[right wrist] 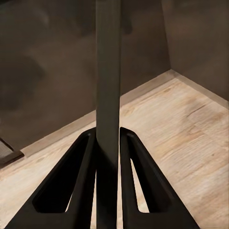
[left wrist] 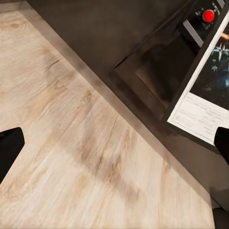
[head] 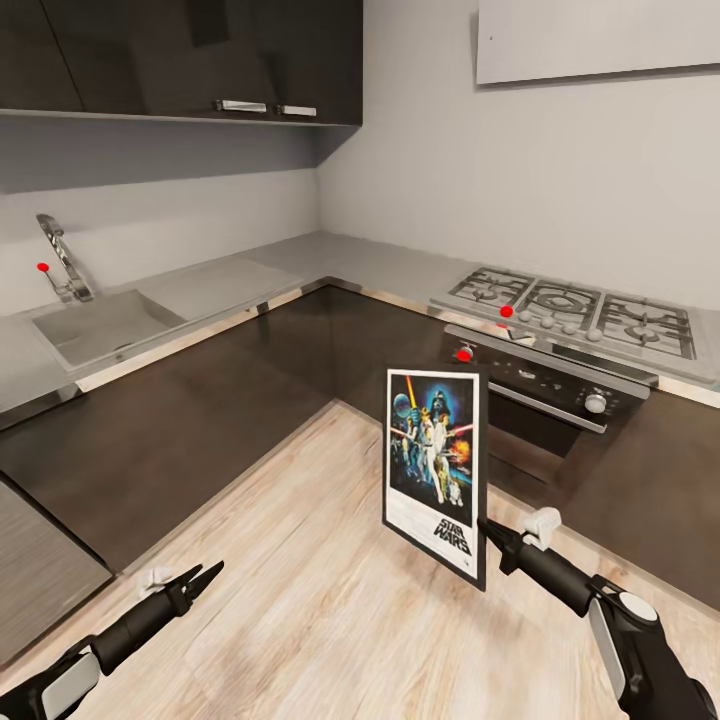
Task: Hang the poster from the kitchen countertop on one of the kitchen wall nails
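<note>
Right jaws (right wrist: 109,143) are pinched tight on the thin edge of the poster (head: 435,470), held upright in the air over the wood floor (head: 300,600) in front of the oven (head: 560,400), well off the counter (head: 380,265), while the left jaws (head: 200,580) hang spread and empty. With such a narrow bite low on the side edge, I reckon the frame could pivot or slip during a swing toward the wall (head: 560,170). The right wrist view shows the edge-on clamp; the head view shows the artwork and a tiny dark dot high up on a pale panel (head: 600,40), maybe a nail.
</note>
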Robot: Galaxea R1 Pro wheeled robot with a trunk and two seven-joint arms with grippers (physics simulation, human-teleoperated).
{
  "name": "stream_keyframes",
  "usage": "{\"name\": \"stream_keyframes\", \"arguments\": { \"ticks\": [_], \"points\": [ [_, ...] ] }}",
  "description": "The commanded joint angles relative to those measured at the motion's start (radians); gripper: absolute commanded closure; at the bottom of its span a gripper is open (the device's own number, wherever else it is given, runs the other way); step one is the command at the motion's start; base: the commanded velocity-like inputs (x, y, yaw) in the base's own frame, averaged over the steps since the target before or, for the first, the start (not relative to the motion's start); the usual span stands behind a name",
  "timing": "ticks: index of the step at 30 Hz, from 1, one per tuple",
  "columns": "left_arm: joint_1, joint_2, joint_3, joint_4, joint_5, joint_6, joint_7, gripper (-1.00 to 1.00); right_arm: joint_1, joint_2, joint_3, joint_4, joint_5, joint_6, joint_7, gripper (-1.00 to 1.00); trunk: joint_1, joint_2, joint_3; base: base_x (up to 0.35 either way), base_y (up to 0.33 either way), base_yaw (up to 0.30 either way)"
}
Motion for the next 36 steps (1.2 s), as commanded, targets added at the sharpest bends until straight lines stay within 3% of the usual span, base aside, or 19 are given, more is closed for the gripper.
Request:
{"name": "stream_keyframes", "arguments": {
  "ticks": [1,10,13,19,22,26,36],
  "points": [
    [-0.001,0.001,-0.008,0.008,0.009,-0.006,0.0,-1.0,-0.001,0.0,-0.005,-0.001,-0.001,0.015,0.008,1.0,0.0,-0.001,-0.001,0.0,0.0,0.0],
    [-0.001,-0.001,-0.012,0.059,0.009,-0.004,0.002,-1.0,-0.001,-0.003,-0.008,-0.002,-0.003,0.018,0.008,1.0,0.0,-0.001,0.007,0.0,0.0,0.0],
    [-0.001,-0.013,-0.013,0.069,0.01,-0.005,0.004,-1.0,-0.001,-0.004,-0.008,-0.002,-0.003,0.019,0.007,1.0,0.0,-0.001,0.011,0.0,0.0,0.0],
    [0.003,-0.095,-0.012,0.213,0.011,-0.033,0.004,-1.0,-0.001,-0.005,-0.01,-0.003,-0.003,0.019,0.005,1.0,0.0,-0.001,0.021,0.0,0.0,0.0],
    [0.024,-0.116,-0.01,0.248,0.011,-0.073,0.004,-1.0,-0.001,-0.006,-0.01,-0.012,-0.002,0.018,0.004,1.0,-0.004,0.006,0.029,0.0,0.0,0.0],
    [0.077,-0.127,-0.005,0.271,0.015,-0.1,0.009,-1.0,-0.001,-0.006,-0.01,-0.032,0.0,0.017,-0.001,1.0,-0.019,0.034,0.048,0.0,0.0,0.0],
    [0.093,-0.113,0.0,0.273,0.019,-0.104,0.012,-1.0,-0.001,-0.008,-0.015,-0.044,0.001,0.016,-0.002,1.0,-0.058,0.104,0.096,0.0,0.0,0.0]
  ]
}}
